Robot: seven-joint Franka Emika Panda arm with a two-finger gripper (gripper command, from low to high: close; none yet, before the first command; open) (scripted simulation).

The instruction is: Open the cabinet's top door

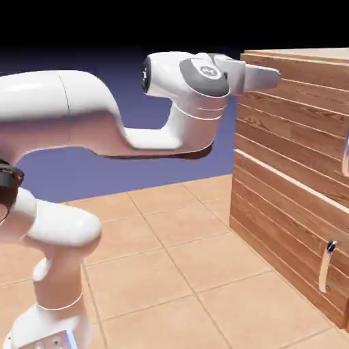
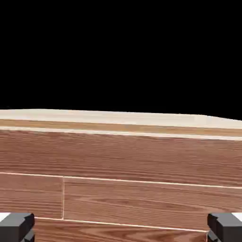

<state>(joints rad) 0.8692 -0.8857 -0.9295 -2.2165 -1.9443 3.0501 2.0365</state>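
- The top door point(image 1: 293, 129) is a wide panel of reddish-brown wooden planks on the upper part of the cabinet point(image 1: 286, 218), at the exterior view's right. It looks closed, lying level with the front.
- Its silver handle point(image 1: 346, 155) is curved and upright, cut off by the exterior view's right edge. That handle is the place to take hold, around its middle, with one finger on either side.
- The door will probably feel stiff and fairly heavy, swinging or sliding only along its own fixed path, so a steady pull should suit it better than a jerk. The handle looks like smooth metal and may be slippery; the wood seems sturdy, not fragile.
- Below is another plank panel with a curved silver handle point(image 1: 327, 267), which is not the one to pull.
- The robot's jaws point(image 2: 121, 228) are spread wide with nothing between them. They point at the planks near the cabinet's pale top point(image 2: 118, 117), away from the handle; whether they touch the wood, I cannot tell.
- The white arm point(image 1: 54, 105) reaches in from the exterior view's left, above a floor of tan tiles point(image 1: 143, 279). The next move likely calls for carrying the jaws across and down to the silver handle.
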